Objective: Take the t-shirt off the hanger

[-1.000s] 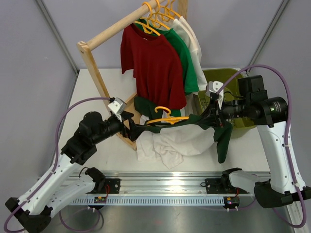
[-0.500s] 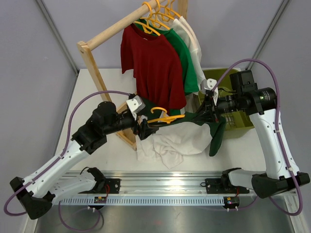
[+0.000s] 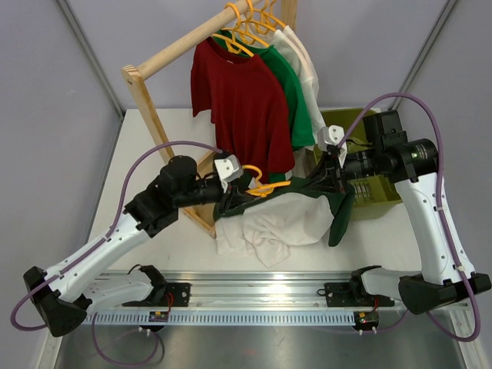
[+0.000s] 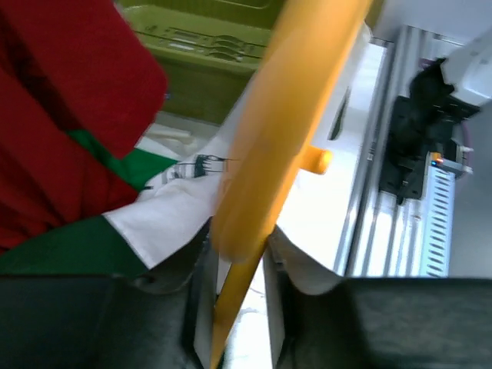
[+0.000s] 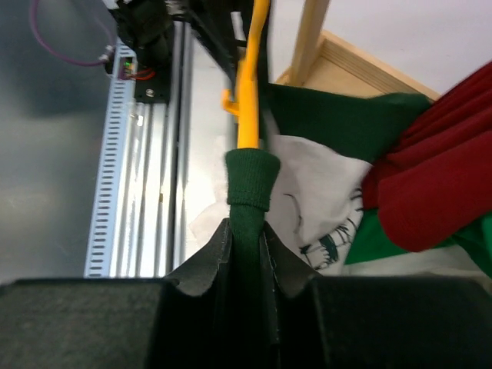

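Two grippers work one tee (image 3: 284, 219), which hangs low over the table (image 3: 138, 146) in front of the rack (image 3: 165, 58), its white body spilling down onto the top. The right gripper (image 3: 323, 184) is clamped on the green sleeve at the shoulder, and the hanger (image 3: 269, 187) pokes out of that sleeve towards the left. The left gripper (image 3: 232, 200) has the hanger's other arm between its fingers with white cloth beside it; whether it pinches the plastic I cannot tell. My reading is that the step is parting shirt from hanger: one side holds plastic, the other holds cloth. Next, the right should draw the sleeve off the hanger's end while the left keeps the hanger steady, provided no cloth is caught in the left's grip. At the back right stands a green bin (image 3: 350, 117), partly hidden by the right arm, but it appears empty
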